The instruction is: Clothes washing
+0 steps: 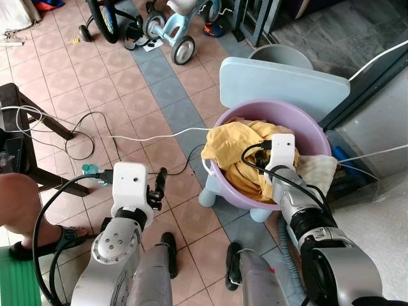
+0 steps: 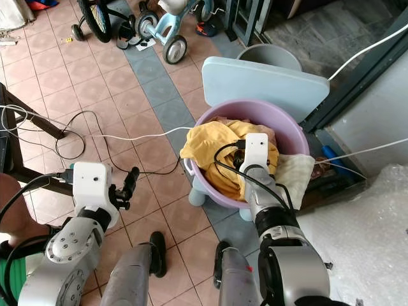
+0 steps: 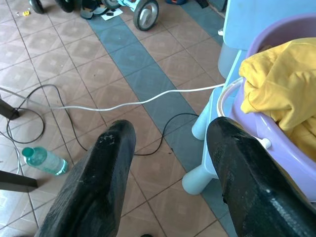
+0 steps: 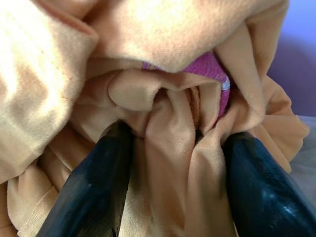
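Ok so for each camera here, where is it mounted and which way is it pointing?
Left eye: on the head, facing down; both silver arms, purple basin, yellow garment.
Right eye: same head, same scene.
Left wrist: along the open left gripper, over tiled floor beside the basin.
Right wrist: along the right gripper, fingers pinching garment folds.
Shared: both wrist views show the yellow garment.

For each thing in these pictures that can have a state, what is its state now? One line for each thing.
Right hand: inside the basin, fingers around a fold of the yellow garment.
Left hand: open, holding nothing, above the floor tiles.
Yellow garment: crumpled, heaped over the basin's rim.
Purple basin: full of clothes, standing on a light blue stool.
Water bottle: lying on its side on the floor.
White cable: running across the floor to the basin.
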`<state>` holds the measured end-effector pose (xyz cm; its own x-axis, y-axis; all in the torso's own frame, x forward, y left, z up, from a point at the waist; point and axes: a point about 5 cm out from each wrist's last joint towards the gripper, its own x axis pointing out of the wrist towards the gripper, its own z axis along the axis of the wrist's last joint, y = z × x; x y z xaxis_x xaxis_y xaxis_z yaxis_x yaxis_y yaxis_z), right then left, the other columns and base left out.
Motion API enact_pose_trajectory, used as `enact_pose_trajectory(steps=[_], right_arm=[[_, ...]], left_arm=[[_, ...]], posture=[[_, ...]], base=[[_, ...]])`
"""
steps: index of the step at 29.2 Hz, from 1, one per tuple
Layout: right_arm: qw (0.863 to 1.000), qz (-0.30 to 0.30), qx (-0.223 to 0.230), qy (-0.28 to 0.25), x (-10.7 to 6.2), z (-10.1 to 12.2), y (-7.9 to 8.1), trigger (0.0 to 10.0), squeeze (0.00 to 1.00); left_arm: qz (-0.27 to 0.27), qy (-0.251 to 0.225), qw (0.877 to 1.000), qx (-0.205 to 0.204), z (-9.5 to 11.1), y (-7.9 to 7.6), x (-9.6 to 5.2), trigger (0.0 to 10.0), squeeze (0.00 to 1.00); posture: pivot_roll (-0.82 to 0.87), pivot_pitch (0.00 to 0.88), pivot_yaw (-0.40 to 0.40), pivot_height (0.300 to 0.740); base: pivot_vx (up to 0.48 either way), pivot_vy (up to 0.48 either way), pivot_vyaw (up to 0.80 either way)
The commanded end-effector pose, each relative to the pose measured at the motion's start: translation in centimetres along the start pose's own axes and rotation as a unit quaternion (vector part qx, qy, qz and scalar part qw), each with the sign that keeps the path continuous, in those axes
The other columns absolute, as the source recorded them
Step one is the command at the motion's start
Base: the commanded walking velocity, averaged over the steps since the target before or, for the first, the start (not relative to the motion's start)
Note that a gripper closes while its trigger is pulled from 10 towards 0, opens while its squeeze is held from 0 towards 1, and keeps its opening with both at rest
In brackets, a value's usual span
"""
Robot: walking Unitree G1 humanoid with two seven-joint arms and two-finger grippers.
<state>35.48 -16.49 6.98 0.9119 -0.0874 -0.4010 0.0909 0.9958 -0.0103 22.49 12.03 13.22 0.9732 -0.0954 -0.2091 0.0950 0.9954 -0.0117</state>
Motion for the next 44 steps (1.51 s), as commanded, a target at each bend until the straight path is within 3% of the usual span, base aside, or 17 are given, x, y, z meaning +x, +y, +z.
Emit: enact_pose_trajectory(steps=[1, 8, 13, 14, 16, 20, 28, 30, 34, 35, 37, 39, 42, 44], right_arm=[[0.999, -0.004, 0.022, 0.034, -0.2, -1.8, -0.4, 0.0, 0.00], [0.999, -0.001, 0.032, 0.038, -0.2, -2.0, -0.6, 0.0, 0.00], [0.997, 0.031, 0.064, 0.014, -0.1, -1.0, 0.4, 0.0, 0.00], [0.996, 0.046, 0.073, -0.001, -0.1, -0.4, 0.8, 0.0, 0.00], [0.996, 0.053, 0.075, -0.009, -0.1, -0.1, 0.9, 0.0, 0.00], [0.989, 0.075, 0.116, -0.060, -0.3, 1.7, 0.6, 0.0, 0.00], [0.966, 0.091, 0.177, -0.164, -1.9, 5.3, -0.5, 0.0, 0.00], [0.959, 0.065, 0.145, -0.237, -3.5, 7.3, -1.6, 0.0, 0.00], [0.956, 0.042, 0.099, -0.275, -4.6, 8.3, -2.2, 0.0, 0.00], [0.952, 0.030, 0.072, -0.296, -5.2, 9.1, -2.6, 3.2, 0.00], [0.948, 0.022, 0.054, -0.313, -5.6, 9.9, -3.0, 3.5, 0.00], [0.942, -0.010, 0.052, -0.331, -5.9, 11.6, -4.2, 10.0, 0.00], [0.934, -0.050, 0.036, -0.352, -6.2, 14.0, -5.7, 10.0, 0.00], [0.932, -0.056, 0.040, -0.355, -6.2, 14.4, -6.0, 10.0, 0.00]], left_arm=[[0.014, 0.011, 1.000, -0.004, -0.6, 0.4, 0.1, 10.0, 0.00], [0.018, 0.004, 1.000, -0.004, -0.6, 0.5, 0.8, 10.0, 0.00], [-0.003, -0.004, 1.000, 0.008, -0.5, 0.3, 1.8, 10.0, 0.00], [-0.025, -0.059, 0.996, 0.065, 0.8, -0.1, 2.1, 10.0, 0.00], [-0.045, -0.099, 0.989, 0.101, 1.8, -0.7, 2.2, 10.0, 0.00], [-0.070, -0.110, 0.988, 0.089, 2.2, -2.4, 3.3, 10.0, 0.00], [-0.115, -0.152, 0.975, 0.118, 2.6, -3.6, 4.1, 10.0, 0.00], [-0.099, -0.150, 0.978, 0.104, 2.5, -3.0, 4.6, 10.0, 0.00], [-0.088, -0.155, 0.979, 0.101, 2.7, -2.7, 5.0, 10.0, 0.00], [-0.088, -0.171, 0.976, 0.103, 3.3, -2.8, 5.4, 10.0, 0.00], [-0.090, -0.183, 0.974, 0.102, 3.9, -3.1, 5.7, 10.0, 0.00], [-0.091, -0.197, 0.971, 0.097, 4.5, -3.7, 6.2, 10.0, 0.00], [-0.094, -0.198, 0.971, 0.094, 4.4, -4.2, 6.6, 10.0, 0.00], [-0.095, -0.198, 0.971, 0.094, 4.4, -4.3, 6.6, 10.0, 0.00]], posture=[[0.15, 0.303, -0.006, 0.740], [0.15, 0.264, -0.020, 0.740], [0.13, 0.231, -0.025, 0.740], [0.12, 0.218, -0.026, 0.740], [0.12, 0.207, -0.026, 0.740], [0.08, 0.150, -0.017, 0.740], [0.03, 0.068, 0.023, 0.740], [0.01, 0.048, 0.032, 0.740], [0.00, 0.032, 0.036, 0.740], [-0.01, 0.025, 0.030, 0.740], [-0.01, 0.023, 0.024, 0.740], [-0.03, 0.017, 0.020, 0.740], [-0.04, 0.011, 0.021, 0.740], [-0.04, 0.011, 0.021, 0.740]], base=[[0.000, 0.000, 0.00], [0.000, 0.000, 0.00], [0.000, 0.000, 0.00], [0.000, 0.000, 0.00], [0.000, 0.000, 0.00], [0.000, 0.000, 0.00], [0.000, 0.000, 0.00], [0.000, 0.000, 0.00], [0.000, 0.000, 0.00], [0.000, 0.000, 0.00], [0.000, 0.000, 0.00], [0.000, 0.000, 0.00], [0.000, 0.000, -0.60], [0.000, 0.000, -0.80]])
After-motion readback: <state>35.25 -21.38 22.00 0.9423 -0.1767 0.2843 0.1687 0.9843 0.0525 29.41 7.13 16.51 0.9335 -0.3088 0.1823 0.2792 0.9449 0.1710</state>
